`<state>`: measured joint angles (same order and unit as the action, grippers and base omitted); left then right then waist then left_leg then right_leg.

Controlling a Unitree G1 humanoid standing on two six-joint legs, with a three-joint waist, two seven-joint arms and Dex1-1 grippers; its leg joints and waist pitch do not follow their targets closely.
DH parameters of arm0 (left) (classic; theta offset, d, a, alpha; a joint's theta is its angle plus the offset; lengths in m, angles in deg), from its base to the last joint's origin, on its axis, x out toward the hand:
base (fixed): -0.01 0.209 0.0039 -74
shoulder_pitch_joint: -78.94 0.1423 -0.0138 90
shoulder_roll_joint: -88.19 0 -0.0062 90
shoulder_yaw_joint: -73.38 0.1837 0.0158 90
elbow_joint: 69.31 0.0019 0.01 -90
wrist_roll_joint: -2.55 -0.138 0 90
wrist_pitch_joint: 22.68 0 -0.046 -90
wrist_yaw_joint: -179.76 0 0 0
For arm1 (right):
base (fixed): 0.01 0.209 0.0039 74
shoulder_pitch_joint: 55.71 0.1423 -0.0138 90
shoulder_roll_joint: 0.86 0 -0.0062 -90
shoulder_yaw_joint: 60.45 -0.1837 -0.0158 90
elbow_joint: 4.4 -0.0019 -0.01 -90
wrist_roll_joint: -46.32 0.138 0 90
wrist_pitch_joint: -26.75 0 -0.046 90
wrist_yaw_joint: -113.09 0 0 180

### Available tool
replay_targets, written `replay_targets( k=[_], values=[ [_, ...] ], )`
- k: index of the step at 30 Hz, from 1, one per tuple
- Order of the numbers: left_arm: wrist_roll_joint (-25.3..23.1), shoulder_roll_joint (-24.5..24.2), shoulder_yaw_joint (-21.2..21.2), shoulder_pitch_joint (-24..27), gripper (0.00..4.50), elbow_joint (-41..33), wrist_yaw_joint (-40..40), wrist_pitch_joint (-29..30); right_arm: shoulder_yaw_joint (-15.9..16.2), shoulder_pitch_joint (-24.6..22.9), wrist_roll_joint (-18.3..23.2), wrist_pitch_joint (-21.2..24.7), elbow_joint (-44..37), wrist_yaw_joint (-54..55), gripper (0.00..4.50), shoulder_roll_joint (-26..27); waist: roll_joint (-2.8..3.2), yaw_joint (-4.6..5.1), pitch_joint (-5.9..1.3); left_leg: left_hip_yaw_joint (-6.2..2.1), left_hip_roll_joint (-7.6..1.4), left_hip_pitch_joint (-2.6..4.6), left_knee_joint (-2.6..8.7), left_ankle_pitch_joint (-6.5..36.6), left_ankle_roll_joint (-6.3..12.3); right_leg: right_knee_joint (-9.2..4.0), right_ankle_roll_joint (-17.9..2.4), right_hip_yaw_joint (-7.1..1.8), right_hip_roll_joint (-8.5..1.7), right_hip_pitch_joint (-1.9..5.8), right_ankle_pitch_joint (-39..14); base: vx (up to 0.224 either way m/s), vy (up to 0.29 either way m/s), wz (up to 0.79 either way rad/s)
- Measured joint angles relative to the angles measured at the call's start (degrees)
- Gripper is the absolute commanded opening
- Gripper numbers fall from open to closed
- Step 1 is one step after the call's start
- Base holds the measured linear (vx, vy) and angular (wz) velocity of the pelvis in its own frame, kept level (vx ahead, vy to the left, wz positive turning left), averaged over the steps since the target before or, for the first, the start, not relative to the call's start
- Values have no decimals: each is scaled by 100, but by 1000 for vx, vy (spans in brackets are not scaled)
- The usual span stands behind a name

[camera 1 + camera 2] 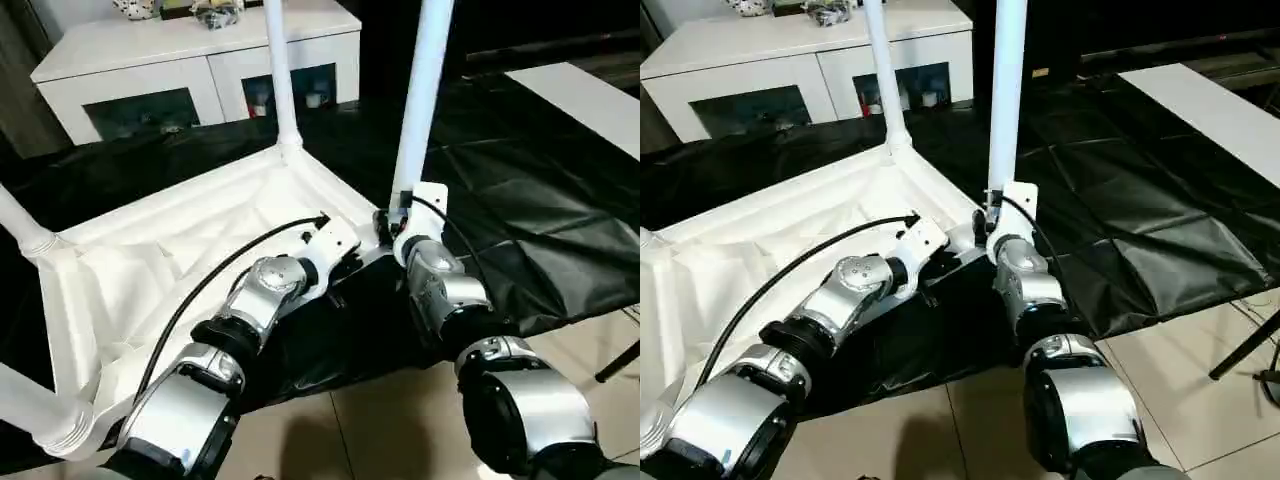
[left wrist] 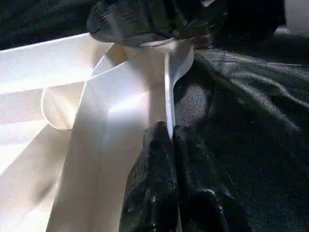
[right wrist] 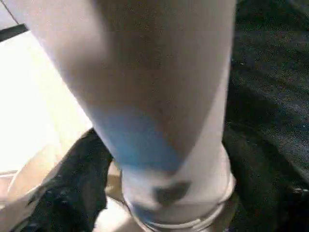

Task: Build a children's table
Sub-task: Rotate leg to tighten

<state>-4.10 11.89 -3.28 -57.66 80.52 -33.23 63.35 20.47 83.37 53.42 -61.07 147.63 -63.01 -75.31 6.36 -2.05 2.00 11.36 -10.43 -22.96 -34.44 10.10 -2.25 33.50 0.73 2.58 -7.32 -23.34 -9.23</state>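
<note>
The children's table lies upside down on the black-covered work table, its white tabletop [image 1: 200, 250] showing ribs and a raised rim. Legs stand up from its corner sockets: one at the far corner [image 1: 280, 70], one at the near right corner [image 1: 420, 100], and two at the left [image 1: 20, 235] [image 1: 30, 410]. My left gripper [image 2: 170, 129] is shut on the thin near rim [image 2: 167, 87], close to the near right corner. My right gripper [image 1: 392, 222] sits at the base of the near right leg [image 3: 159, 96], just above its socket.
A white cabinet [image 1: 200, 60] with dark glass doors stands behind the work table, with small items on top. The black cover [image 1: 520, 220] spreads out to the right, where a white board [image 1: 590, 100] lies. Tiled floor [image 1: 400, 420] lies under my forearms.
</note>
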Motion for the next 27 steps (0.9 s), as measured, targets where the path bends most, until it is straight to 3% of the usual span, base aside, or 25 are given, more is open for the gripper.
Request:
replay_targets(
  k=[4, 7, 9, 12, 15, 16, 17, 21, 27],
  values=[
    [-4, 5, 3, -5, 0, 53, -192, -197, 277, -360, -212, 107, -463, -362, 396, -312, 12, -77, 5, 4, 0, -7, 6, -2, 4, -7, 1, 3, -4, -2, -1, 0, 0, 0],
    [-32, 17, 13, 20, 0, 58, -254, -384, 636, -1120, -335, 457, -1621, -1079, 396, -673, 15, -168, 7, 7, 0, -16, 15, -16, 29, -16, 7, 6, -4, -4, -5, 0, 0, 0],
    [-32, 4, 13, 29, 0, 58, -260, -428, 778, -1319, -393, 549, -1978, -1341, 396, -826, 18, -168, 7, 8, 0, -17, 15, -26, 45, -18, 8, 5, -5, -6, -5, 0, 0, 0],
    [9, 38, -25, 77, 0, 106, -227, -675, 1206, -2038, -441, 728, -3106, -2124, 396, -1365, 21, -212, 6, 7, 0, -21, 24, -23, 41, -35, 12, 7, -4, -3, -7, 0, 0, 0],
    [126, -21, -231, 150, 0, 130, -227, -857, 1418, -2589, -229, 851, -3721, -2966, 396, -1653, 19, -157, 11, 9, -2, -28, 24, -19, 44, -38, 17, 4, -1, -11, -4, 0, 0, 0],
    [188, -36, -290, 155, 44, 129, -229, -871, 1486, -2697, -175, 858, -3803, -3181, 404, -1700, 18, -131, 12, 8, -3, -33, 24, -20, 45, -36, 21, 5, 0, -19, -1, 0, 0, 0],
    [273, -50, -377, 164, 44, 115, -234, -899, 1581, -2792, -108, 860, -3906, -3390, 404, -1713, 19, -109, 12, 8, -6, -50, 21, -20, 46, -33, 25, 6, 1, -38, 3, 0, 0, 0],
    [728, -160, -665, 169, 74, -587, -558, -935, 1867, -3052, 186, 946, -4762, -4181, 404, -1880, 21, -140, 10, 6, -24, -92, 5, -30, 62, -30, 32, 24, 4, -66, 9, 0, 0, 0],
    [1369, -857, -789, 1254, 133, -2479, -1566, 319, 1964, -3033, 252, 1040, -5094, -4415, 404, -1821, 15, -141, 9, 10, -35, -90, 7, -30, 60, -28, 32, 26, 11, -67, 9, 0, 0, 0]
  ],
)
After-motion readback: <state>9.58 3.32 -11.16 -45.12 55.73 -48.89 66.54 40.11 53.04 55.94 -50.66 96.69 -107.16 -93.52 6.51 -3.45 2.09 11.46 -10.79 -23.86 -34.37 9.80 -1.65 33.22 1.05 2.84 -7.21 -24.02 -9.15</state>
